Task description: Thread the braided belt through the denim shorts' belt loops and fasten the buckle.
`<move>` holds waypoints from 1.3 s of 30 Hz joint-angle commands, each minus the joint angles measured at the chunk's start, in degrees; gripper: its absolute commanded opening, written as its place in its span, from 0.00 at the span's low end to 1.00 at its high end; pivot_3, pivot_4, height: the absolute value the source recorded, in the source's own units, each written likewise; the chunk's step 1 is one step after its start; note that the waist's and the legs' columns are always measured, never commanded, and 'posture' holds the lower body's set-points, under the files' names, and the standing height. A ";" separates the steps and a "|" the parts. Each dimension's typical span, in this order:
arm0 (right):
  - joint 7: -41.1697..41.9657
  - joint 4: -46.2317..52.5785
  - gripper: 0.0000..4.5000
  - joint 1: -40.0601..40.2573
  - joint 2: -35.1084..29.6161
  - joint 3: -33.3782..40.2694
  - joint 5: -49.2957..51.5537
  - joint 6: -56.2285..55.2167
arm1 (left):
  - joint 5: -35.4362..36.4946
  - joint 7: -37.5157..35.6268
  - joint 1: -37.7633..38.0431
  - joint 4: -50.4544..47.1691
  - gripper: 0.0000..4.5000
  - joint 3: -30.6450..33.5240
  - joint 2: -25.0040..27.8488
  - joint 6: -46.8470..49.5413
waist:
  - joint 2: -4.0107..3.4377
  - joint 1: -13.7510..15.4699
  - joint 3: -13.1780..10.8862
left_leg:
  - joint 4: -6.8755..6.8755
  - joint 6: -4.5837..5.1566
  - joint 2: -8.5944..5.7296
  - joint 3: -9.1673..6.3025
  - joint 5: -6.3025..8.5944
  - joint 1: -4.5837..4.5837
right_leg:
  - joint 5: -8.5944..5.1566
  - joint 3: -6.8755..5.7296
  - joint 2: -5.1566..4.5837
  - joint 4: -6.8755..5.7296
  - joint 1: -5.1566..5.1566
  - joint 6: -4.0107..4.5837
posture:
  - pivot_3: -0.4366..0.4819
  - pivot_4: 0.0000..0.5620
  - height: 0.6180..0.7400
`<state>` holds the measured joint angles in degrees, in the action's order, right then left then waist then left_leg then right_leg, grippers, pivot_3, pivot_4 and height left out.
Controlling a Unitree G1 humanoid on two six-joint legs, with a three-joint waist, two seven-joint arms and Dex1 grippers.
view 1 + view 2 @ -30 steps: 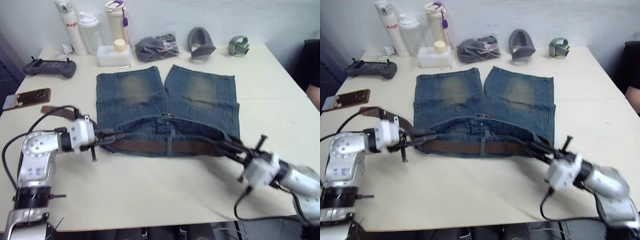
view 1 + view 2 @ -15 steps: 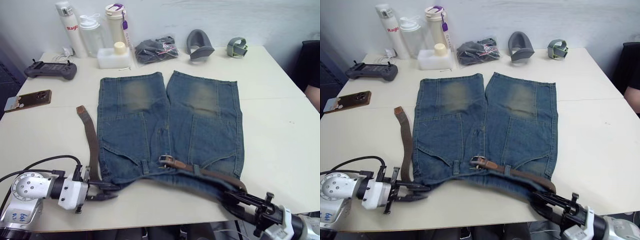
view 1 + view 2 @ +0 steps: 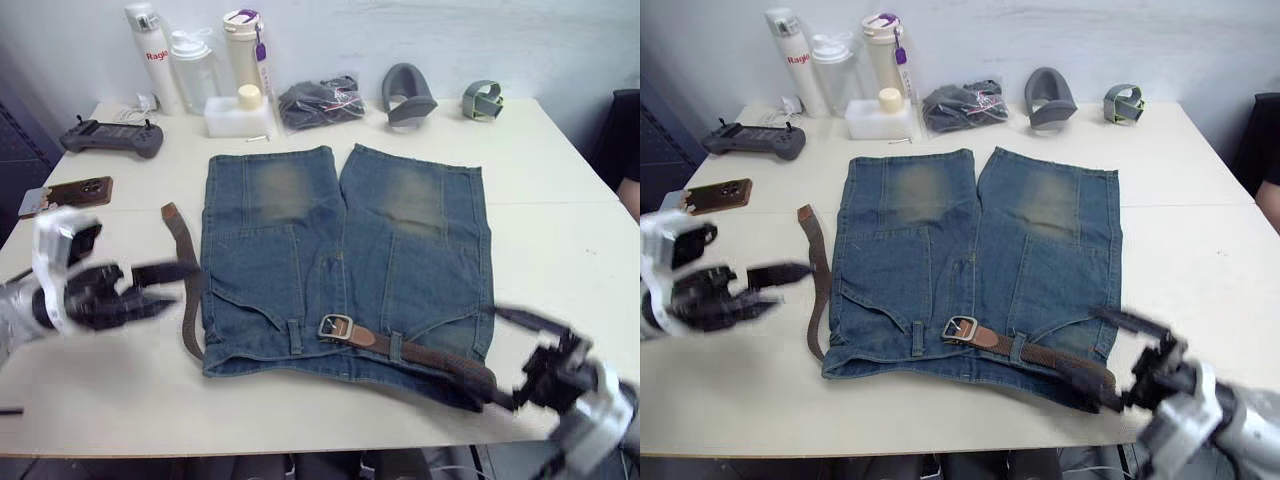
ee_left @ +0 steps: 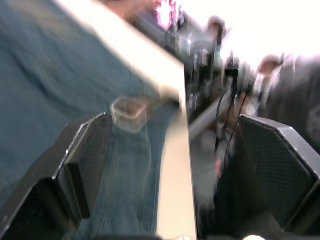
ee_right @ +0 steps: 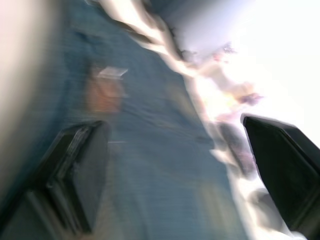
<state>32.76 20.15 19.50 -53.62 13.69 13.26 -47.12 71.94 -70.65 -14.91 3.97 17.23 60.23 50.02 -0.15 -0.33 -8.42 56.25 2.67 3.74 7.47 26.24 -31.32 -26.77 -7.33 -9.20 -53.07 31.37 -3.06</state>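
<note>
Fingers of both grippers, left (image 3: pixel 165 285) and right (image 3: pixel 520 345), spread empty beside shorts (image 3: pixel 340 250) with belt (image 3: pixel 420 352); bottles (image 3: pixel 200 60) behind on the tabletop (image 3: pixel 560 200).

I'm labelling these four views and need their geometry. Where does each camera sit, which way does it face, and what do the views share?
Left eye: on the head, looking down over the table at the shorts; both arms show.
Right eye: beside it, same scene.
Left wrist: looks between open fingers across denim to the buckle.
Right wrist: looks between open fingers along the shorts.
Shared: shorts in all four; buckle in eye views and left wrist.
</note>
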 commanded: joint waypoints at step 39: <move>20.99 -25.76 0.00 -59.80 10.03 -24.26 -0.09 91.31 | -61.84 22.25 -39.30 30.45 0.00 -25.51 -27.96 -10.97 | 0.28 -0.19 0.09 | -1.06 -0.06 -1.08 -0.42 -0.86 0.05 | 0.66 -0.58 -1.10 0.19 -0.54 -1.27 | 0.48 0.27 0.25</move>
<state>52.96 -8.19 -41.11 -43.24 -10.85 13.25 46.43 10.03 -49.41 -55.09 36.23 -9.59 32.56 37.48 0.13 -0.52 -8.33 55.19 2.61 2.67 7.05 25.38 -31.28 -26.11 -7.93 -10.30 -52.88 30.83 -4.33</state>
